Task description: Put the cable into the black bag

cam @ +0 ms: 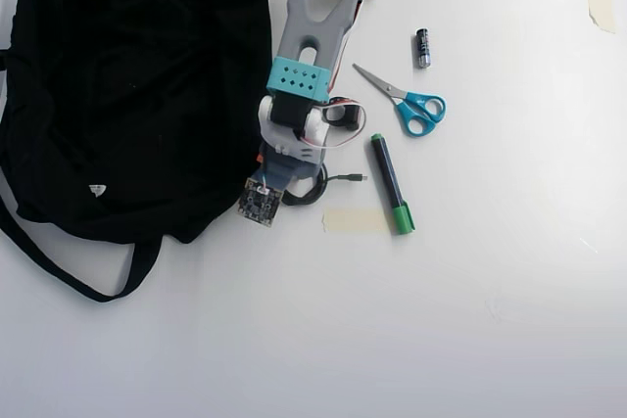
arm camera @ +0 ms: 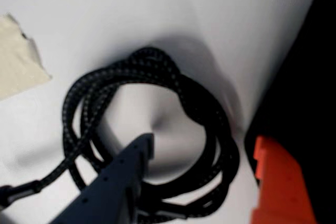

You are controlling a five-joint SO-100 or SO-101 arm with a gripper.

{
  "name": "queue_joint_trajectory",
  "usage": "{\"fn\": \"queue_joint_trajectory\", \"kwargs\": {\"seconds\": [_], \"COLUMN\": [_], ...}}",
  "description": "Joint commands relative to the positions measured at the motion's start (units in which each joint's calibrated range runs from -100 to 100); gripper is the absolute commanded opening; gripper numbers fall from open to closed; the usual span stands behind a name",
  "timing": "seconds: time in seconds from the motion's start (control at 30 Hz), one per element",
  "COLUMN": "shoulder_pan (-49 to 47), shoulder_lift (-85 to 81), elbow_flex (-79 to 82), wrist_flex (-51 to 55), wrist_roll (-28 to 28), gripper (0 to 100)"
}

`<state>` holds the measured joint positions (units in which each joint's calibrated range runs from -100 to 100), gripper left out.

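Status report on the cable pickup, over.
Gripper open, straddling the cable on the table, dark finger inside the coil. Black bag right beside it. Marker and scissors nearby, clear of the path.

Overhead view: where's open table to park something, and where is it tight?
Open: the whole lower table below the tape strip, and the right side past the scissors. Tight: between the black bag and the marker, where the gripper sits over the cable.

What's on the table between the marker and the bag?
In the overhead view, the robot arm with its claw sits there, over the coiled cable, between the marker and the bag.
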<state>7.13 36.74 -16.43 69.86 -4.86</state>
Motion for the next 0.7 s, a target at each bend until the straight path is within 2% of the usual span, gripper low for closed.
{"fn": "queue_joint_trajectory", "kwargs": {"seconds": [0.0,0.33,0.67], "shoulder_pan": [-0.84,-0.69,-0.84], "shoulder_lift": [-0.55,-1.8,-1.8], "elbow_flex": [-2.17,-2.26,-9.98], "wrist_flex": [-0.87,-0.44,6.37], "wrist_roll": [-0.28,0.09,0.35], "gripper": [24,24,24]}}
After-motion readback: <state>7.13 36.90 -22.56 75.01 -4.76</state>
